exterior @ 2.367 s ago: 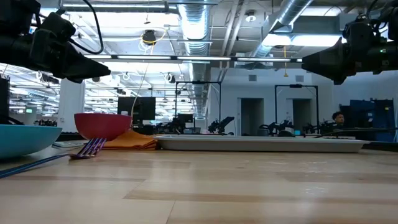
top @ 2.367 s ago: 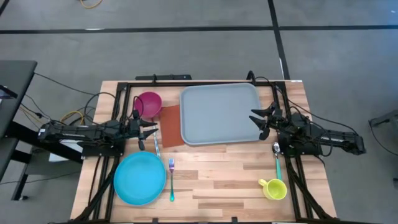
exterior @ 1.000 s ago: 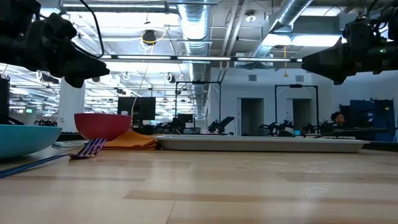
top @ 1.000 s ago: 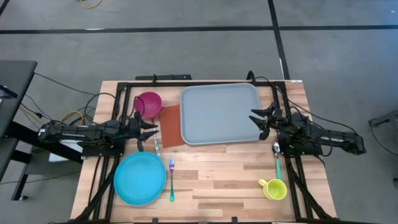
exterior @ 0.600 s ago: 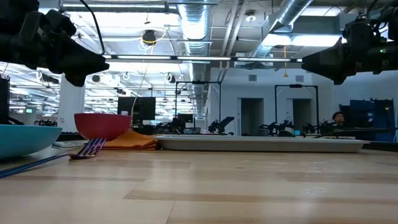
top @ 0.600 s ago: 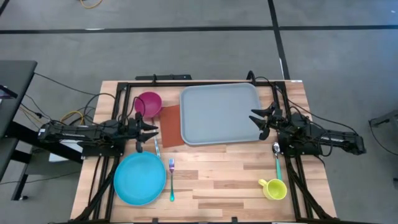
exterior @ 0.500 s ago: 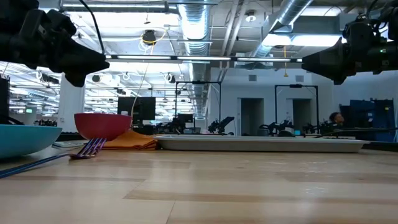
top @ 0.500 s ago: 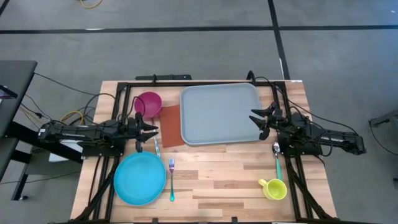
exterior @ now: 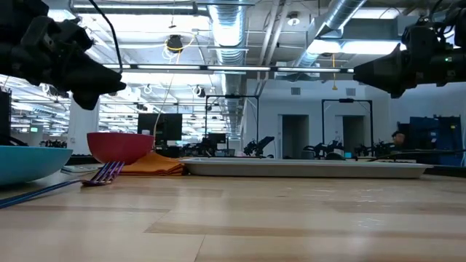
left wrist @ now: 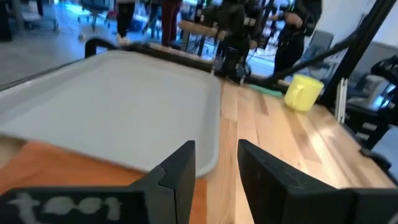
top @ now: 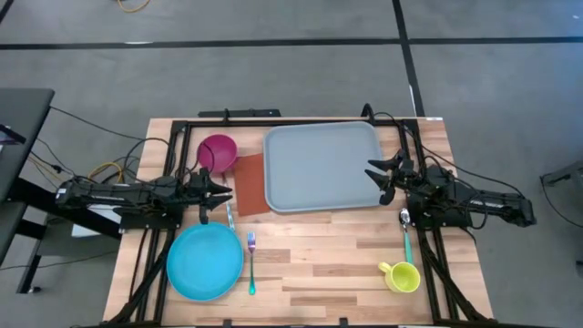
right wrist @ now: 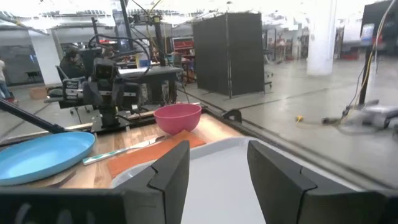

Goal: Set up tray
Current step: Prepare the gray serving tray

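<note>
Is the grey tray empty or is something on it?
Empty: the tray shows only bare grey surface inside its rim.

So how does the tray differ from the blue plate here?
The tray is a pale grey-blue rectangle with rounded corners; the blue plate is round and bright blue. The tray lies at the far middle of the table with its left edge over the orange napkin; the blue plate sits at the near left, overlapping nothing. Both are empty and flat on the table.
</note>
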